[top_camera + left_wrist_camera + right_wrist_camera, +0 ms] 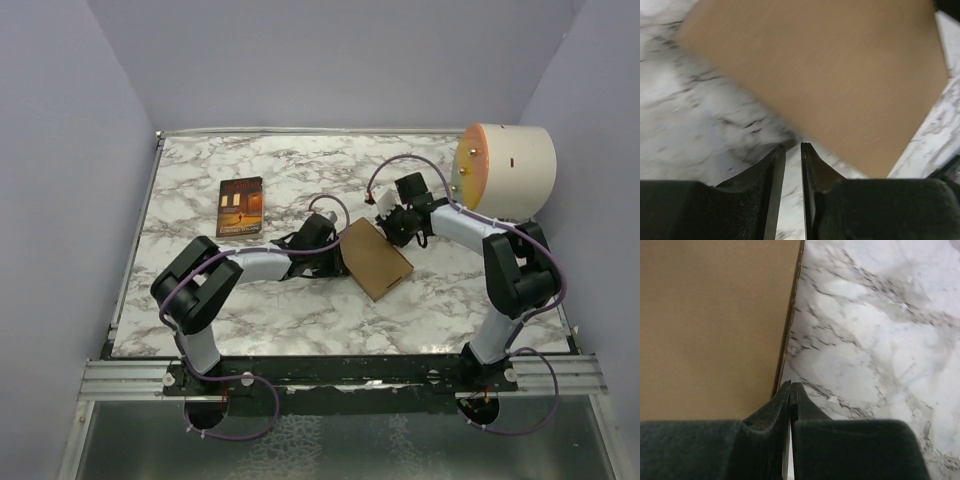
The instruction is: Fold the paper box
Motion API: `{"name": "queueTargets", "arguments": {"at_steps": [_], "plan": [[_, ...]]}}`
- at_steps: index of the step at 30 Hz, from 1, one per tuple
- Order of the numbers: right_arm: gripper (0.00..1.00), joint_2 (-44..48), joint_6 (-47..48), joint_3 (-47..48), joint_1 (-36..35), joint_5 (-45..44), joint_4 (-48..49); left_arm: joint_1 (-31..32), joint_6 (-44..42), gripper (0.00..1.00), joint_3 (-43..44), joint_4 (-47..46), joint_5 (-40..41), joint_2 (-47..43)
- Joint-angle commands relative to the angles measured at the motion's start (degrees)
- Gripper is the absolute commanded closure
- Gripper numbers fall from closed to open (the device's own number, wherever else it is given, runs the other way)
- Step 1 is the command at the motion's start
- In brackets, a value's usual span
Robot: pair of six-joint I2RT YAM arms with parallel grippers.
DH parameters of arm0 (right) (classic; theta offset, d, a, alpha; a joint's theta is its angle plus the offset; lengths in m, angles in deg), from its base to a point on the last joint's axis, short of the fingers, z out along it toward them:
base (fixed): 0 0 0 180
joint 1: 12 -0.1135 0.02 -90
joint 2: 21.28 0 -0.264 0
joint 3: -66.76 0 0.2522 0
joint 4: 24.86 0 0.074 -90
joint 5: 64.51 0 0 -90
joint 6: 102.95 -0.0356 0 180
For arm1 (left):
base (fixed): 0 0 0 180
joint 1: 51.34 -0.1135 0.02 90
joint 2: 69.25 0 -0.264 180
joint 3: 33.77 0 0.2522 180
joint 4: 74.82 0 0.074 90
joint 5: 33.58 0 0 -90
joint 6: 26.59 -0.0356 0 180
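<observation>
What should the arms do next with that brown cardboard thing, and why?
Probably open the right gripper slightly and work a finger under the paper box. Its fingers are pressed together beside the box's edge, gripping nothing; the left gripper, barely parted, grips nothing either, and the box lies on the table.

Left arm (250,265) and right arm (468,226) reach inward; left fingers (771,187) slightly apart, right fingers (779,412) pressed together.
</observation>
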Motion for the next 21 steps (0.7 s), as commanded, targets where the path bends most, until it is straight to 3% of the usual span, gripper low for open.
{"name": "queueTargets", "arguments": {"at_steps": [1,5,8,15,21], "plan": [[0.98,0.79,0.74,0.08,-4.67,6.83,-2.11,1.48,1.0,0.76,5.37,-1.22,0.76,5.24],[0.98,2.17,0.92,-0.18,-7.67,6.55,-2.54,1.7,-1.11,0.76,9.11,1.79,1.35,6.82],[0.95,2.04,-0.45,0.84,-7.26,1.14,-2.18,1.3,-2.75,0.76,10.1,3.89,2.61,6.68],[0.89,7.19,-0.12,-2.74,0.81,1.31,-1.75,-2.25,-4.39,0.73,5.91,4.17,3.21,3.03],[0.88,14.4,2.86,-10.02,2.96,-0.3,-2.59,-1.75,-4.08,0.72,2.07,5.06,3.35,-3.75]]}}
